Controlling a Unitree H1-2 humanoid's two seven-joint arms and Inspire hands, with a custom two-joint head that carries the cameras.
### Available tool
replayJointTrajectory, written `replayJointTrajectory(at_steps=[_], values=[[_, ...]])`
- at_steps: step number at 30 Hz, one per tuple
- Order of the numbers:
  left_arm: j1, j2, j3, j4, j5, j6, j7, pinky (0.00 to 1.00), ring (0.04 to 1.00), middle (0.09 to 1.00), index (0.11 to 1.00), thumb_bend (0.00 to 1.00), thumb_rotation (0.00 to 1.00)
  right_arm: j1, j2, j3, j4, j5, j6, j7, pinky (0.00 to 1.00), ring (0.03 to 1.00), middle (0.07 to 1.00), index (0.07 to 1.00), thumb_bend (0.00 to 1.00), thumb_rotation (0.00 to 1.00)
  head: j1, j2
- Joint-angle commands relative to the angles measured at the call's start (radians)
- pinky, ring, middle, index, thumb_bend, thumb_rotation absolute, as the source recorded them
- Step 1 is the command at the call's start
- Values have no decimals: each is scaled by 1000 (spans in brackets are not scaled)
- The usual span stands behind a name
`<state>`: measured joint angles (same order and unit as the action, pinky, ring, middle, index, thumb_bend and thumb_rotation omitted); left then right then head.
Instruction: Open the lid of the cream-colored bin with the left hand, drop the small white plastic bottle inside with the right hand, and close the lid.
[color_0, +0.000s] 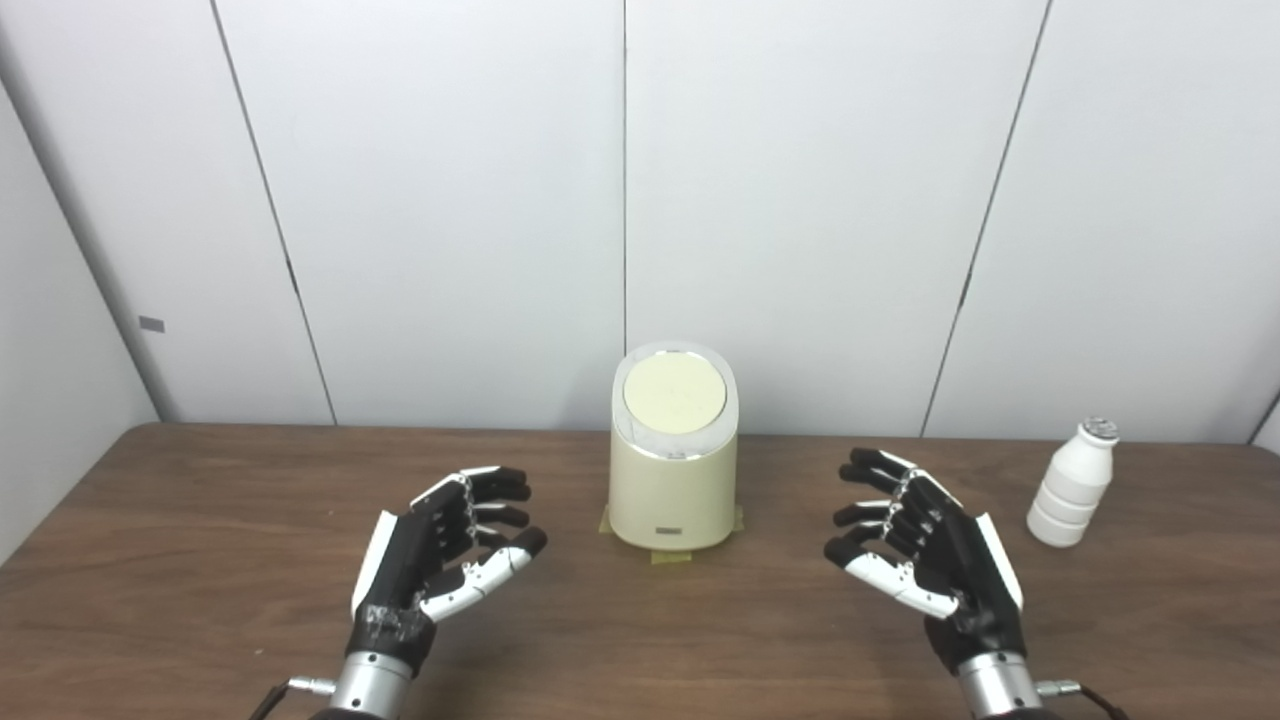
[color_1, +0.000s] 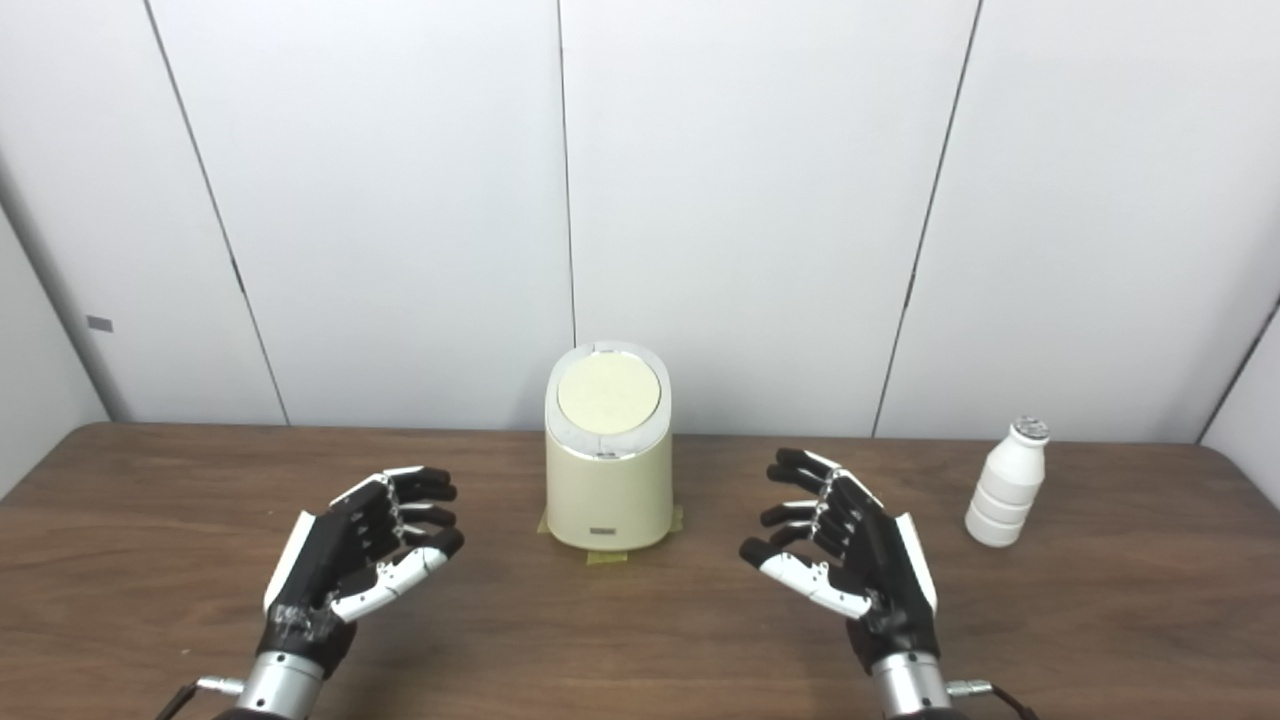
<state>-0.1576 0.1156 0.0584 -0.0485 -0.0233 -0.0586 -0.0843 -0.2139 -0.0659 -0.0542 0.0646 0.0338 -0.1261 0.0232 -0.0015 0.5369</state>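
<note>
Standing at table centre: the cream-colored bin (color_0: 673, 470) rests upright on the brown wooden table (color_0: 200, 560), near its far edge and the white panel wall (color_0: 440, 200).
Lid: the round lid (color_0: 674, 392) lies down on the bin's slanted top, ringed by a white rim.
Tape: yellowish tape tabs (color_0: 671, 556) show at the bin's base, against the tabletop.
Bottle: the small white plastic bottle (color_0: 1074, 484) stands upright at the right of the table, well apart from the bin, its cap on.
Left hand: the left hand (color_0: 440, 545) hovers left of the bin, palm turned inward, fingers spread and loosely curled, grasping nothing.
Right hand: the right hand (color_0: 925, 545) hovers between bin and bottle, palm turned inward, fingers apart and empty, touching neither one.
Spacing: both hands sit nearer the viewer than the bin, one on each side.
</note>
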Motion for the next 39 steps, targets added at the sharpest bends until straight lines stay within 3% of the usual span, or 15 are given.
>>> replayJointTrajectory(at_steps=[1, 17, 24, 29, 34, 39], values=[[-38, 4, 1, -25, -7, -32, 4, 490, 619, 679, 682, 707, 191, -34, -5, 0, -33, 3, -32, 2, 443, 551, 725, 730, 792, 265, 0, 0], [-39, -1, 2, -23, 0, -41, 12, 497, 626, 684, 688, 704, 187, -35, -3, 1, -37, 0, -26, 0, 443, 557, 725, 729, 795, 271, -9, -6], [-46, -23, -3, -59, 27, -12, 40, 662, 811, 863, 905, 726, 260, -45, -13, -6, -10, 12, -49, 7, 432, 551, 721, 726, 801, 273, -2, -10], [-128, -24, -8, -63, 83, 46, 71, 783, 869, 901, 952, 759, 341, -43, -19, -6, -14, 5, -43, 5, 442, 555, 724, 731, 802, 291, 15, -9], [-243, -26, -28, -20, 136, 114, 87, 976, 972, 959, 971, 820, 385, -42, -23, -8, -3, 13, -41, 9, 453, 560, 726, 727, 798, 274, 19, -9], [-342, -36, -40, 28, 162, 174, 102, 971, 1000, 998, 999, 872, 361, -42, -22, -6, -8, 3, -30, 4, 458, 556, 721, 720, 811, 292, 15, -10]])
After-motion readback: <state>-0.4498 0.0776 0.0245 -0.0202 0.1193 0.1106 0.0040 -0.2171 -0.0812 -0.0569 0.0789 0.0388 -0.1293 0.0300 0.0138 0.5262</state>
